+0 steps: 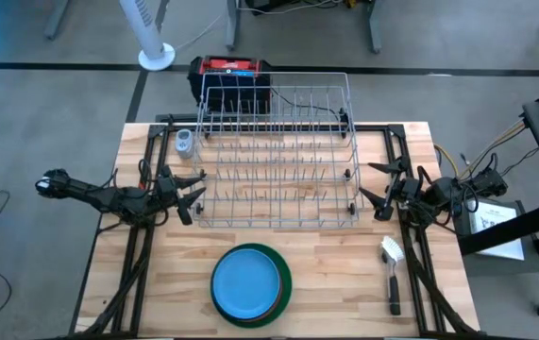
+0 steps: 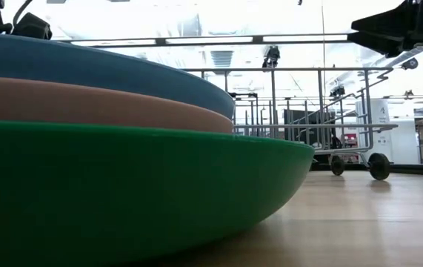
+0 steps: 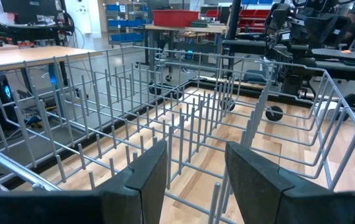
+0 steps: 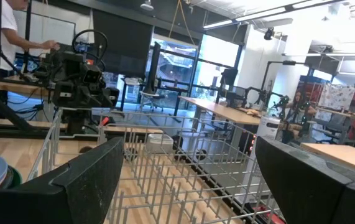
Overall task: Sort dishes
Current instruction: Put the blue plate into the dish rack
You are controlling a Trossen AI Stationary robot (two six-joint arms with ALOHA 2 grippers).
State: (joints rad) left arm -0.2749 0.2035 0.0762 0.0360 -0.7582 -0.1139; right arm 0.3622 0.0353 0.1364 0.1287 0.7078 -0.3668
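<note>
A stack of plates (image 1: 250, 284), light blue on top, lies near the table's front edge, midway between the open, empty left gripper (image 1: 194, 196) and right gripper (image 1: 375, 190).

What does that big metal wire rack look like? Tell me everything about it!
The wire rack is a grey metal basket made of thin rods, with rows of upright prongs inside for holding dishes. It is empty. It stands upright on small dark wheels at the back middle of the wooden table, behind the stack of plates. The left gripper and the right gripper sit at its two sides, both open, holding nothing.
</note>
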